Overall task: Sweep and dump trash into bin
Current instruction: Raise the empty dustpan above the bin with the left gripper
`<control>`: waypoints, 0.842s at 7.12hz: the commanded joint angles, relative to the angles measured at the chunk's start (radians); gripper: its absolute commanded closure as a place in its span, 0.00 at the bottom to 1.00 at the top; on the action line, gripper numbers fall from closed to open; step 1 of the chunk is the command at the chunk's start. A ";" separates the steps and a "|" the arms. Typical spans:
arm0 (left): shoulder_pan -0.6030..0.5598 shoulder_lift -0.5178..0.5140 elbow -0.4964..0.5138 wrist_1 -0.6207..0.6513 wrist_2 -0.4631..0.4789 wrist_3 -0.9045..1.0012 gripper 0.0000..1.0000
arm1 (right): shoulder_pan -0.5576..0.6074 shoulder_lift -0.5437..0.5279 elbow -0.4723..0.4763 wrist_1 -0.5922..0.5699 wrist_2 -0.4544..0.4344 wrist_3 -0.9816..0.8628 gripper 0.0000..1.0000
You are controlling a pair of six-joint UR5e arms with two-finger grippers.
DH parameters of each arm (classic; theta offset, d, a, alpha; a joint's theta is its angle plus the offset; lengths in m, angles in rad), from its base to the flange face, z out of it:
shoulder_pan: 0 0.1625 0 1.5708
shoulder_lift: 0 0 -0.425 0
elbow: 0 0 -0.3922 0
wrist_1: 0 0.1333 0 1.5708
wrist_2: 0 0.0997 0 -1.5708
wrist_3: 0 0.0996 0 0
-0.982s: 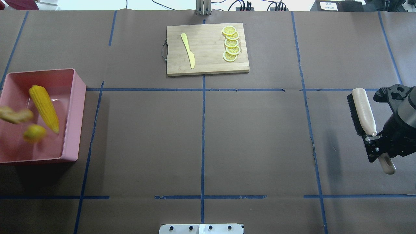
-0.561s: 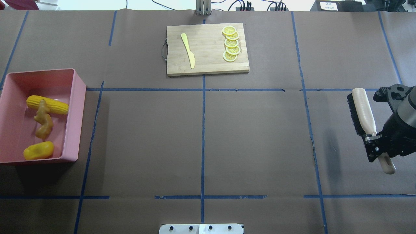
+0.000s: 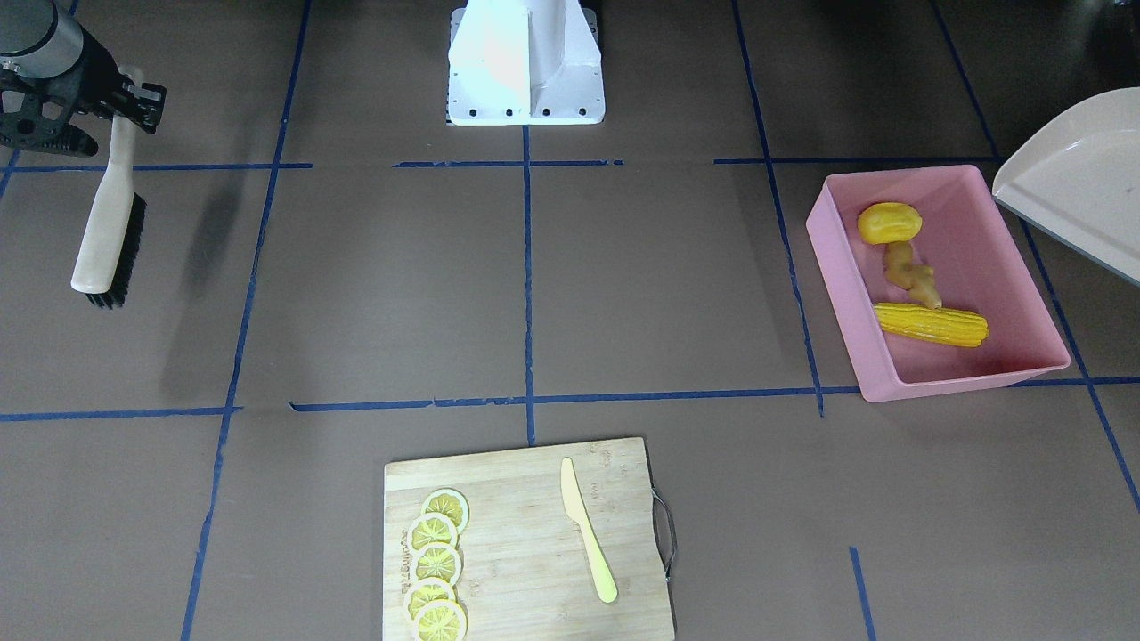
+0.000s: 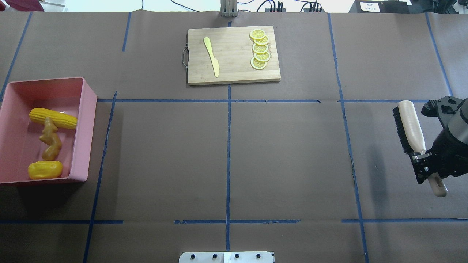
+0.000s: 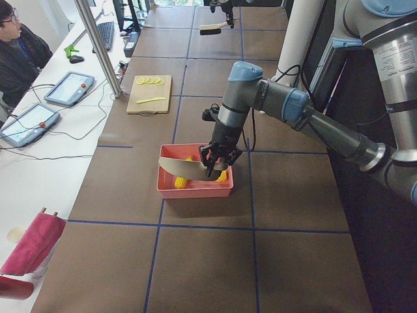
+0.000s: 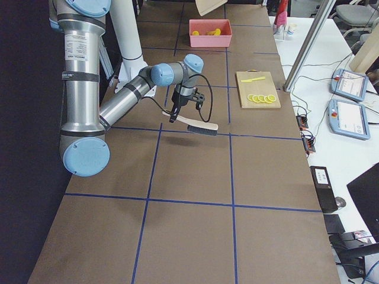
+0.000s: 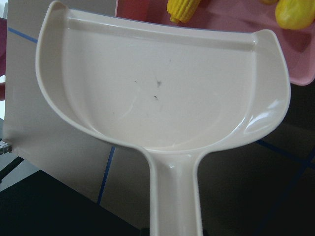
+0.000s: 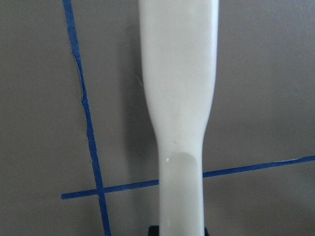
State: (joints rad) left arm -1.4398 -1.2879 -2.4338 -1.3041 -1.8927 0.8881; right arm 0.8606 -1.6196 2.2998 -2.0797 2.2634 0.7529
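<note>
The ridged yellow corn cob (image 4: 53, 118) lies crosswise in the pink bin (image 4: 85, 109). The knobbly ginger root (image 4: 50, 140) touches it, and the rounded yellow lump (image 4: 45, 170) sits by the robot-side wall. The bin stands on the surface (image 4: 285, 153)'s left part. The right claw (image 4: 423, 160) clamps the brush (image 4: 408, 124) by its handle, well apart from the bin. The beige dustpan (image 7: 162, 88) hangs over the bin's rim at the left claw (image 5: 215, 160); that claw is closed on its handle.

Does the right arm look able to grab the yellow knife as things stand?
Probably not: the right gripper is shut on the brush, though nothing blocks the way to the knife.
</note>
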 commanded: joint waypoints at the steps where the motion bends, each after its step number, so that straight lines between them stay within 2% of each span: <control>1: -0.001 -0.254 -0.060 0.333 -0.005 -0.009 1.00 | 0.000 -0.031 -0.013 0.022 -0.004 -0.015 0.97; 2: 0.015 -0.311 -0.057 0.394 -0.016 -0.012 1.00 | 0.000 -0.098 -0.037 0.152 -0.004 -0.009 0.97; 3: 0.045 -0.335 -0.053 0.397 -0.063 -0.046 1.00 | 0.000 -0.180 -0.095 0.360 -0.002 0.006 0.97; 5: 0.122 -0.381 -0.060 0.396 -0.144 -0.163 1.00 | 0.000 -0.239 -0.182 0.589 -0.002 0.083 0.97; 6: 0.175 -0.416 -0.060 0.396 -0.155 -0.229 1.00 | 0.000 -0.270 -0.235 0.697 -0.002 0.097 0.97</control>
State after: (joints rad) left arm -1.3231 -1.6659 -2.4926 -0.9095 -2.0176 0.7344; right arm 0.8606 -1.8518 2.1272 -1.5189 2.2610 0.8257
